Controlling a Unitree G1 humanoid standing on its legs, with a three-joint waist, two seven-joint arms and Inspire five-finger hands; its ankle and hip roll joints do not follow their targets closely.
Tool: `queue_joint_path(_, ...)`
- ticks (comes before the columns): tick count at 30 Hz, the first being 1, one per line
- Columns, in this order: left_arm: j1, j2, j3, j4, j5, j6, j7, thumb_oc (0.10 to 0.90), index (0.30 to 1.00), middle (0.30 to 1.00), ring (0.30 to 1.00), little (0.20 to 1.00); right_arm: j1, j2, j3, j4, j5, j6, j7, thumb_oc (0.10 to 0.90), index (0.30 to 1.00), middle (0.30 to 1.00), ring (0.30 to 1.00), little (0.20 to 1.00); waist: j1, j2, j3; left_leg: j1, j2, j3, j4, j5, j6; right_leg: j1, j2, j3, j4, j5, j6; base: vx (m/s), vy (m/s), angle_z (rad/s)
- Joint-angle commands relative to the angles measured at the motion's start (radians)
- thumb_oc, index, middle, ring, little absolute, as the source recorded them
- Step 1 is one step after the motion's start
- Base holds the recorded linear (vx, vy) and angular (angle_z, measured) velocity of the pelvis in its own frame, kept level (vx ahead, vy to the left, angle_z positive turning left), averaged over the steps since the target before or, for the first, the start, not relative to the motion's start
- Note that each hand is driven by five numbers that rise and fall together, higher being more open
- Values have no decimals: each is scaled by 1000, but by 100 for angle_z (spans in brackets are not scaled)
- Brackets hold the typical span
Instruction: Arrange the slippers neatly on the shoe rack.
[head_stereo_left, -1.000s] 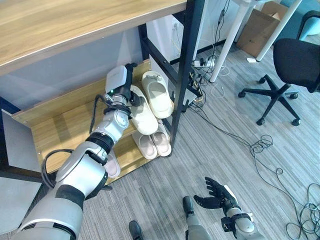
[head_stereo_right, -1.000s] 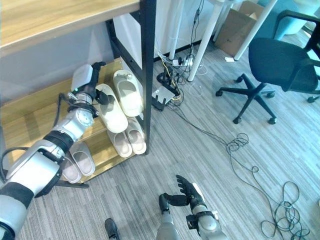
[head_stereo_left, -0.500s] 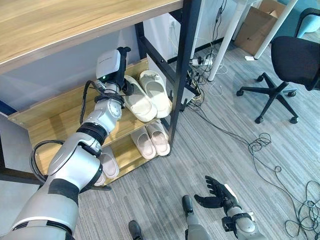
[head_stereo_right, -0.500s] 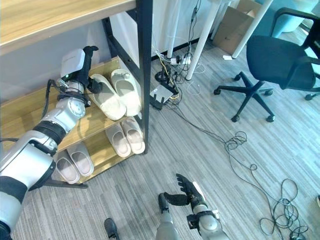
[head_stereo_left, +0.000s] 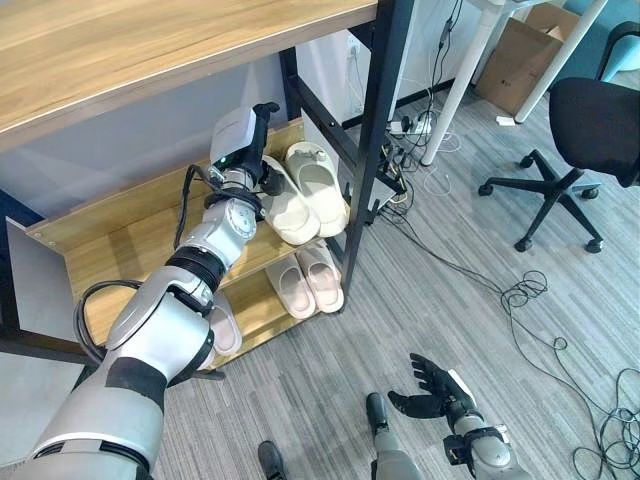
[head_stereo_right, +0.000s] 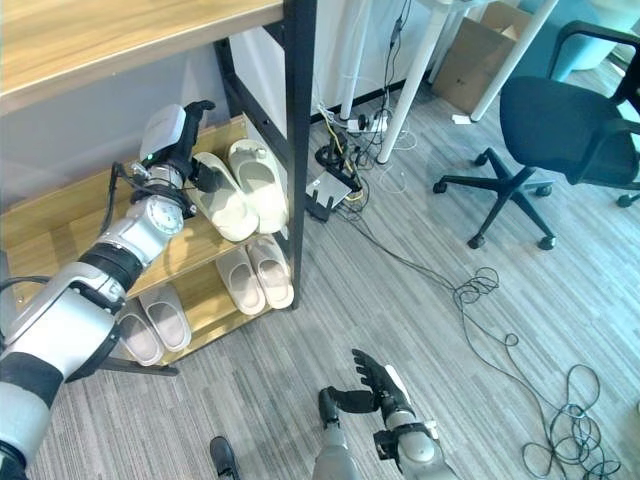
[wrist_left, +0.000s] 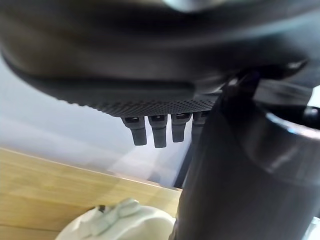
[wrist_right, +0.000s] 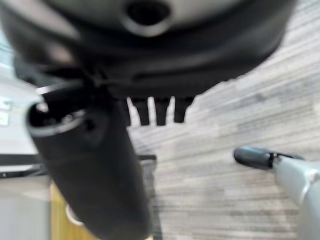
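Note:
Two cream slippers lie side by side on the shoe rack's middle shelf, by the black post. My left hand reaches in from the left and is at the far end of the left slipper, thumb and fingers open. The left wrist view shows that slipper just past the fingers. The other slipper lies free to its right. My right hand hangs low over the carpet, fingers spread, holding nothing.
A second cream pair sits on the bottom shelf, and another pair lies further left. The rack's black post stands right of the slippers. An office chair, floor cables and a cardboard box are to the right.
The left slipper hung over the shelf's front edge; my left hand has drawn it back onto the shelf beside its mate. The camera has shifted a little. The right hand is still.

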Motion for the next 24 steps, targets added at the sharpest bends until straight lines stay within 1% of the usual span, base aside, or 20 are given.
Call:
queue_joint_path(1,-159,34,39,2,-11,-70,-1,800,900,900,900,900,-27,-48,-68,0,4,-58,6,800,900,900,900,900,22,20,35,15,-51,-27,3,-115,33,40,27,-89,4,-106,62,0,0,0)
queue_joint_path(6,-159,43,19,-10,25,-64,-6,800,900,900,900,900,-43,-41,-72,10,3,-56,2,800,900,900,900,900,30,23,39,14,-52,-32,3,-113,34,44,23,-95,4,-105,62,-6,0,0)
queue_joint_path(14,-159,78,16,-50,66,-63,29,800,900,900,900,900,-53,-40,-71,28,6,-61,3,800,900,900,900,900,44,20,42,13,-55,-42,3,-109,35,48,22,-99,4,-105,62,-13,0,2)
queue_joint_path(15,-161,91,4,-68,107,-52,49,800,900,900,900,900,-56,-40,-76,33,13,-63,4,800,900,900,900,900,47,20,43,16,-54,-43,3,-109,35,52,22,-101,4,-105,62,-15,1,4)
queue_joint_path(16,-162,91,3,-68,107,-52,49,800,900,900,900,900,-56,-40,-76,33,13,-63,4,800,900,900,900,900,46,20,41,12,-56,-44,3,-106,36,48,20,-101,4,-103,62,-40,2,3)
queue_joint_path(17,-154,106,-7,-87,149,-43,55,800,900,900,900,900,-61,-42,-84,33,14,-66,-3,800,900,900,900,900,51,18,43,13,-57,-46,3,-105,36,50,20,-104,4,-103,61,-32,2,1)
queue_joint_path(18,-153,106,-6,-88,149,-43,55,800,900,900,900,900,-61,-42,-83,33,14,-66,-3,800,900,900,900,900,50,18,42,12,-57,-47,3,-105,36,49,19,-104,4,-103,62,-38,6,0)
queue_joint_path(19,-143,118,-13,-103,182,-39,56,800,900,900,900,900,-66,-44,-90,37,18,-68,-6,800,900,900,900,900,55,18,44,15,-58,-49,3,-105,37,54,19,-104,4,-104,61,0,0,0)
queue_joint_path(21,-143,119,-13,-103,182,-39,56,800,900,900,900,900,-66,-43,-89,37,18,-68,-6,800,900,900,900,900,54,18,43,14,-58,-49,3,-105,37,53,19,-105,4,-104,61,-17,3,2)
queue_joint_path(23,-100,114,6,-132,188,-41,45,800,900,900,900,900,-75,-36,-98,40,18,-68,-16,800,900,900,900,900,60,17,46,14,-60,-50,3,-104,38,54,16,-108,4,-102,59,-52,11,4)
queue_joint_path(24,-75,102,29,-147,168,-48,40,800,900,900,900,900,-73,-29,-97,43,17,-64,-15,800,900,900,900,900,63,17,46,12,-62,-52,3,-103,39,53,13,-109,4,-101,59,-27,7,5)
